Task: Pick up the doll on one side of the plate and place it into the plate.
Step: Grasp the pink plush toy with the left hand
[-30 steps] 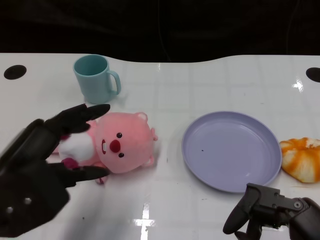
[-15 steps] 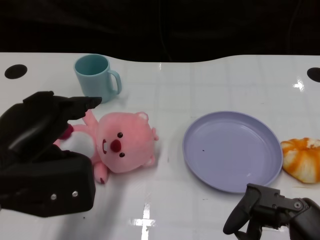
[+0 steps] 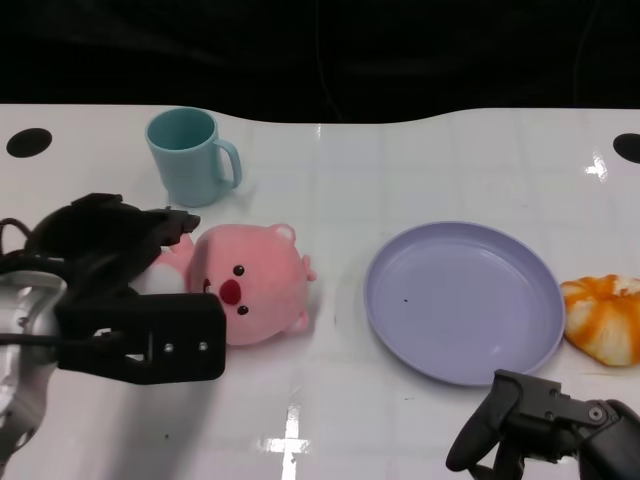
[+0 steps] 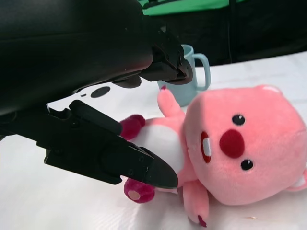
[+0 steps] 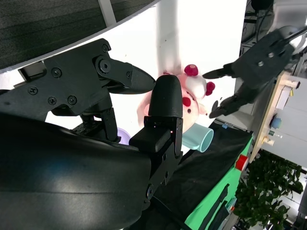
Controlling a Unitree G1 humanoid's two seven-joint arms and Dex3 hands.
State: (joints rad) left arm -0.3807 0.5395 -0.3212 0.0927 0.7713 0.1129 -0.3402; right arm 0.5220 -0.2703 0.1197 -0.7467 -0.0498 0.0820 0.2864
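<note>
On the white surface (image 3: 400,420), an empty lavender plate (image 3: 462,300) sits right of a pink plush doll (image 3: 245,285) lying face-up, straddled by the left robot hand (image 3: 110,290)'s spread, empty fingers, beside a teal mug (image 3: 190,155) and an orange pastry (image 3: 605,315); the right robot hand (image 3: 540,430) rests curled, holding nothing.

left robot hand (image 3: 125,300): matte black, blocky back plate with small pale screw heads, tapering fingers (image 4: 110,155) with rounded tips
left forearm (image 3: 20,350): silver shell, thin black cable looping beside it
right robot hand (image 3: 545,425): black, angular linked segments, one small silver screw near the wrist
right robot hand, wrist view (image 5: 115,96): glossy rounded black shell, flat black plates with round screw heads, faint red light spots on one finger
</note>
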